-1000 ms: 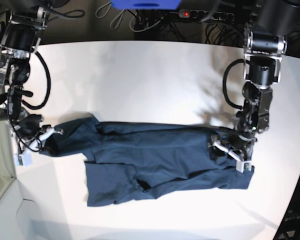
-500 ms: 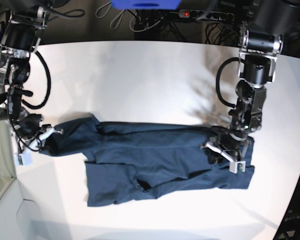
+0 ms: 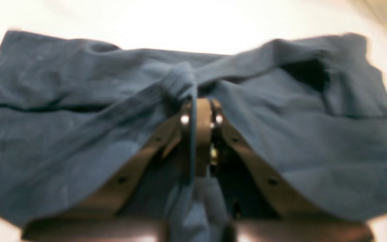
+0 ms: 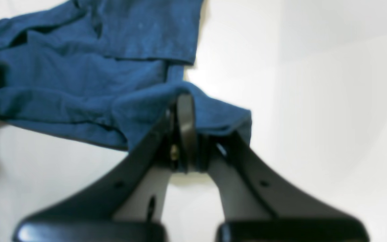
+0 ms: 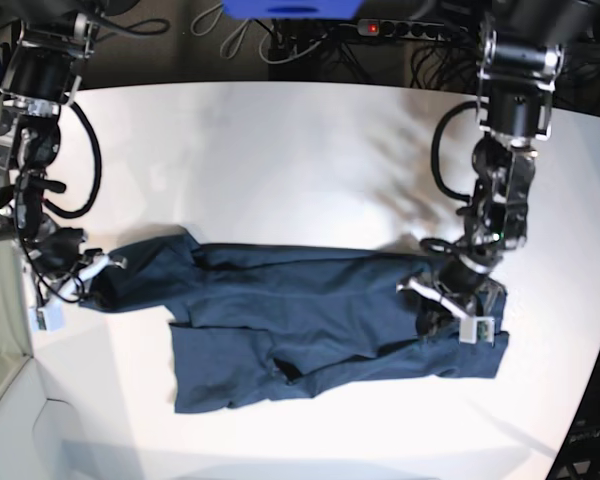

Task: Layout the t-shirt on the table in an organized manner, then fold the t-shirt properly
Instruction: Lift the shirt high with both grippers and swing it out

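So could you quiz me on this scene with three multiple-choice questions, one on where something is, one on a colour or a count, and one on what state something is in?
1. Where does the t-shirt lie?
A. On the white table
B. Hanging off a rail
C. Inside a basket

2. How many grippers have cloth between their jaws?
A. None
B. One
C. Two

3. How is the t-shirt lying?
A. Neatly folded into a small square
B. Stretched sideways, rumpled and partly doubled over
C. Rolled into a ball

Answers:
1. A: the base view shows the dark navy shirt spread on the tabletop.
2. C: the left gripper is shut on a bunched fold, and the right gripper pinches a sleeve end.
3. B: creases and overlapping layers run across it between the two arms.
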Robot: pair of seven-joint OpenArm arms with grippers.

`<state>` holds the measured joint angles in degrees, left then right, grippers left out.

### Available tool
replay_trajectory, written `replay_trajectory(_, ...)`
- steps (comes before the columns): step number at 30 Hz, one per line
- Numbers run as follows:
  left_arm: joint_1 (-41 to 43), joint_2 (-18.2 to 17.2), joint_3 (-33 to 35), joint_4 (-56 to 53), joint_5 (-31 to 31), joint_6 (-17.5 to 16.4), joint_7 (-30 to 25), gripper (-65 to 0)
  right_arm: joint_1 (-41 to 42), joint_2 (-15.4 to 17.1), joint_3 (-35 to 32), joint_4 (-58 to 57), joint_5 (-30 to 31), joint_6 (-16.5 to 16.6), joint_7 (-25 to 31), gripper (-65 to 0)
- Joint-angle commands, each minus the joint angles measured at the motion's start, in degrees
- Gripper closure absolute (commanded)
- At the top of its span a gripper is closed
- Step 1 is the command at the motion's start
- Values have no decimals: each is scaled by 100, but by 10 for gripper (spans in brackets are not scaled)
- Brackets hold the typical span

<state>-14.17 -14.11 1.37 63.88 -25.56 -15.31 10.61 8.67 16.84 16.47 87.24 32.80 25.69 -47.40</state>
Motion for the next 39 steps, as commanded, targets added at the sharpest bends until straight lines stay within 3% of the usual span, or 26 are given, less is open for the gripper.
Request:
replay_trajectory(1, 33, -123, -71, 368, -50, -38, -178, 0, 114, 114, 45, 89, 92, 29, 155, 0)
replay_trajectory(3, 411, -158, -308, 869, -59, -38, 25, 0, 114, 123, 63, 89, 92, 29, 155, 0)
replay_trajectory(7, 1123, 44, -1398, 1916, -182, -65, 666, 0, 114, 219, 72, 142, 101, 29, 137, 0)
replay_trajectory(11, 1545, 220, -2611, 2478, -719, -82, 1247, 0, 96, 219, 72, 151, 109, 29, 94, 0)
replay_trajectory(16, 1984, 220, -3640, 2856, -1659, -82, 2249, 0, -458, 175, 300, 634, 127, 37, 94, 0)
replay_trajectory(21, 2609, 220, -4264, 3050, -2556, -82, 3119, 0, -1416, -212, 590, 1645, 127, 609, 94, 0)
replay_trajectory(25, 3101, 228, -4554, 2979, -3004, -82, 3339, 0, -2216, -554, 819, 2155, 127, 996, 146, 0)
replay_trajectory(29, 3373, 395, -4730, 2962, -3039, -82, 3312, 0, -2752, -757, 1030, 2287, 127, 1431, 146, 0)
replay_trajectory(36, 3268, 554, -4932, 3015, -3066, -82, 3321, 0, -2928, -739, 1083, 2296, 118, 1431, 146, 0)
replay_trajectory(39, 2758, 527, -4923, 3032, -3039, -82, 3374, 0, -2559, -519, 1074, 2304, 109, 1431, 111, 0)
